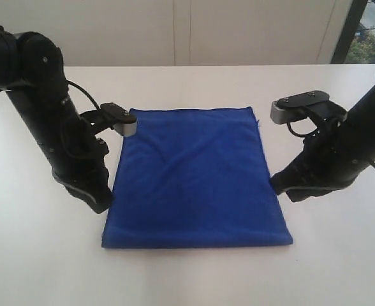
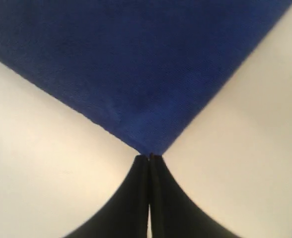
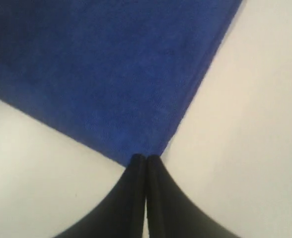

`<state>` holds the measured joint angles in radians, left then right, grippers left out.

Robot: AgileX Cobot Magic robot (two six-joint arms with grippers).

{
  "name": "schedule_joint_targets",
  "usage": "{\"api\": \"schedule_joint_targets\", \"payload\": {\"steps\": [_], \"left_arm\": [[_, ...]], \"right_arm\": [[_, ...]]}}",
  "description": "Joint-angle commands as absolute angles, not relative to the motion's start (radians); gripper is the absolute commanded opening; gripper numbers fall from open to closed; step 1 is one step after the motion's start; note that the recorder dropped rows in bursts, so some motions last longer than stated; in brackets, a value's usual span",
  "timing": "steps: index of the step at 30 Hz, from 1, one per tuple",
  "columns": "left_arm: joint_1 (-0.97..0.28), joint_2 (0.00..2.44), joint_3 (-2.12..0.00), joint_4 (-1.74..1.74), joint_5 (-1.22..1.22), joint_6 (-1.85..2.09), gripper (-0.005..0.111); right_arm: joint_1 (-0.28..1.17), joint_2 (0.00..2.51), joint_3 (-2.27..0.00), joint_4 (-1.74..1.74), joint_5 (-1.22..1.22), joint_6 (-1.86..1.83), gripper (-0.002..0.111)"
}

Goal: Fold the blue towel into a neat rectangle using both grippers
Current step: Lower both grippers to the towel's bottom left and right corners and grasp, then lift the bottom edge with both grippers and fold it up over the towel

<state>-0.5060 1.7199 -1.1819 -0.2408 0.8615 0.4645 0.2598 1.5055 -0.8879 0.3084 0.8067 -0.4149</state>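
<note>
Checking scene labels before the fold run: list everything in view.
towel: 1, royal blue, flat mid-table, between the arms
table: 1, white, under everything
wall: 1, cream panels, behind the table
window: 1, dark frame, upper right of exterior view
left arm: 1, black, left of towel
right arm: 1, black, right of towel
left end effector: 1, black, shut, tips at a towel corner
right end effector: 1, black, shut, tips at a towel corner
</note>
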Motion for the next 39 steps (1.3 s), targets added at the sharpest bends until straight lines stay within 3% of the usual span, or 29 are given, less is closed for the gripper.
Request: {"api": "schedule_joint_targets", "payload": {"steps": [1,6,10,13,17,39], "left_arm": [[-0.512,1.651,-1.124,-0.313,0.898,0.731,0.000],[-0.512,1.645,-1.024,-0.343,0.748,0.822,0.000],[-0.512,1.647,-0.963,-0.397,0.650,0.983,0.004],[-0.512,1.647,-0.954,-0.491,0.644,1.160,0.025],[-0.512,1.677,-0.954,-0.535,0.622,1.263,0.046],[-0.512,1.817,-0.954,-0.515,0.600,1.310,0.048]], "right_arm": [[0.261,1.487,-0.885,0.332,0.895,-0.588,0.000],[0.271,1.493,-0.856,0.366,0.908,-0.955,0.001],[0.308,1.493,-0.812,0.365,0.839,-1.164,0.020],[0.310,1.493,-0.777,0.358,0.763,-1.280,0.031],[0.310,1.508,-0.721,0.358,0.701,-1.354,0.032],[0.310,1.658,-0.707,0.407,0.603,-1.395,0.031]]}}
